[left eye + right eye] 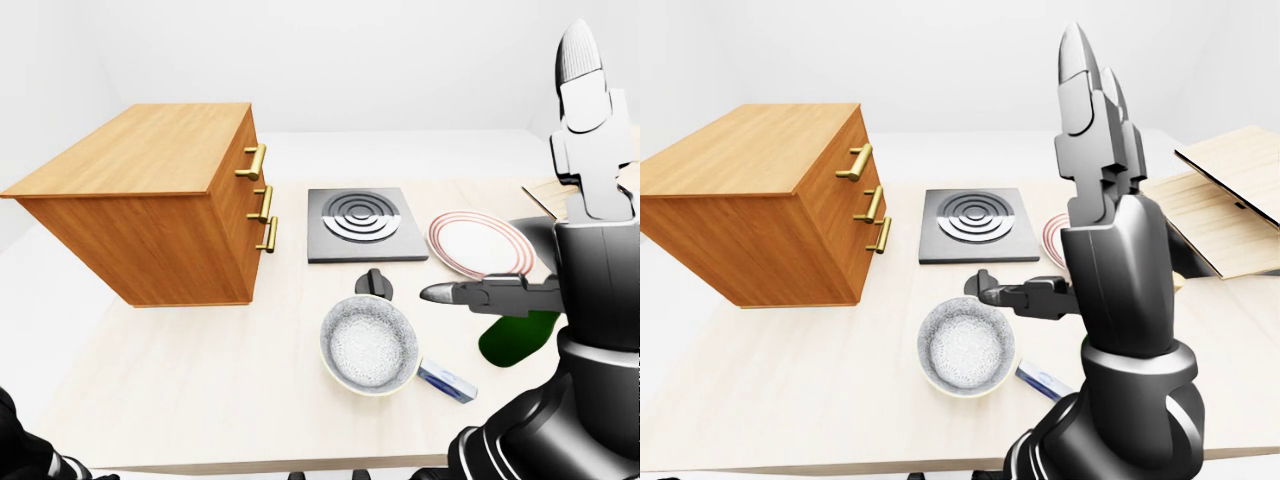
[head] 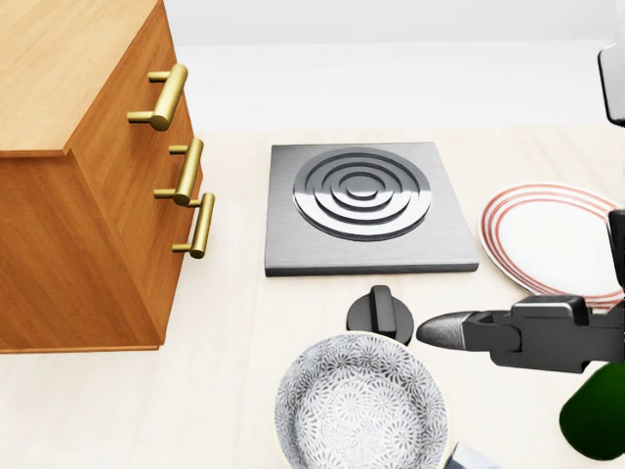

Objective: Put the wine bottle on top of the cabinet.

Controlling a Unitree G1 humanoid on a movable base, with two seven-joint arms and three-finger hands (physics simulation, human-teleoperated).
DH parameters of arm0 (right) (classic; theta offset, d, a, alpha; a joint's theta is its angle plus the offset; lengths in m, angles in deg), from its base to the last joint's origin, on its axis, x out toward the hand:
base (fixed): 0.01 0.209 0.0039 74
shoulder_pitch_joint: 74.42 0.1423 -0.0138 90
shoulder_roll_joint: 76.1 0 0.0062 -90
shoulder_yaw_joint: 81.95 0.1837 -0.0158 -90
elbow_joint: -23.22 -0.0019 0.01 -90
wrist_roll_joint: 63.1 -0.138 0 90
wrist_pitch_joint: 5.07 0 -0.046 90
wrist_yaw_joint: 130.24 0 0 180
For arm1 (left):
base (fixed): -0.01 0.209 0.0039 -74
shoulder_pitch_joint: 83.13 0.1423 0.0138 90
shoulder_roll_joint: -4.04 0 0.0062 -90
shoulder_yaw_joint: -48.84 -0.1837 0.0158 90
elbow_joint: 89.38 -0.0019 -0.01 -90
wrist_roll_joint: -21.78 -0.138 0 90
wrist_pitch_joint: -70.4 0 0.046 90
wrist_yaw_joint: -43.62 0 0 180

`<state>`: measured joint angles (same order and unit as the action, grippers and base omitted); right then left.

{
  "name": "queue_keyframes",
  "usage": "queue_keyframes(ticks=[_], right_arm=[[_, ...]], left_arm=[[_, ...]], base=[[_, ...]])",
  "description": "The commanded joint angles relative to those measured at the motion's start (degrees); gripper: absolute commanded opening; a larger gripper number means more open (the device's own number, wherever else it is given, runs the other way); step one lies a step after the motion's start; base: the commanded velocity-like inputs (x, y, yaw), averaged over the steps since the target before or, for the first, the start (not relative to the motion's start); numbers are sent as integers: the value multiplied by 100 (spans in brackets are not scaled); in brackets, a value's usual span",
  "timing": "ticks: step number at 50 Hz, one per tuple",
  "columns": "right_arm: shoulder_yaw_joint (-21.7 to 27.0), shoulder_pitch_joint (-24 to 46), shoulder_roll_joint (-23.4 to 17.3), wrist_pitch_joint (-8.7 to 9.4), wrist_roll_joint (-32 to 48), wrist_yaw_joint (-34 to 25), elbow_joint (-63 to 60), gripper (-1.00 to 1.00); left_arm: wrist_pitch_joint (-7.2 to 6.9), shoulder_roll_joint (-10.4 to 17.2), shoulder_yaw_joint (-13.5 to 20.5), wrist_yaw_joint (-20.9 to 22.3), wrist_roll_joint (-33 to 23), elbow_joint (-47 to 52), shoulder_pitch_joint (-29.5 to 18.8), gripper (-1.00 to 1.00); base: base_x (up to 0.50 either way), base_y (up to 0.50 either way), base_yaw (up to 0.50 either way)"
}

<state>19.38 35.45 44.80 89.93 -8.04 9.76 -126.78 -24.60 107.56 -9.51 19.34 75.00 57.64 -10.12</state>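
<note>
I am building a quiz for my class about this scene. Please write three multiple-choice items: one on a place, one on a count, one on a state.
1. In the head view, the stove plate lies where from the cabinet?
A. right
B. left
C. on top

2. How many gold handles does the cabinet show?
A. one
B. three
C. five

3. The top of the cabinet is
A. bare
B. holding the wine bottle
C. holding the bowl

Answers: 1 A, the plate sits right of the cabinet. 2 B, three handles stand in a column. 3 A, the bottle is by the right hand.
</note>
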Motion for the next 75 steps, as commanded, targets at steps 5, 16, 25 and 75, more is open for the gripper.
queue_keyframes(ticks=[5, 16, 25, 75], right_arm=[[-335, -367, -490, 0, -308, 0, 0, 100], [-108, -263, -274, 0, -397, 0, 0, 100], [31, -183, -46, 0, -409, 0, 0, 100], [-339, 1672, -2380, 0, 4275, 0, 0, 100]], left_arm=[[0, -238, -109, 326, -417, -16, -21, 100], [0, -313, -124, 459, -570, -13, 50, 100], [0, -409, -61, 594, -675, -3, 71, 100], [0, -746, -184, 1037, -1123, 70, 268, 100]], base=[[0, 0, 0], [0, 0, 0], [-3, 0, -17], [-2, 0, -10]])
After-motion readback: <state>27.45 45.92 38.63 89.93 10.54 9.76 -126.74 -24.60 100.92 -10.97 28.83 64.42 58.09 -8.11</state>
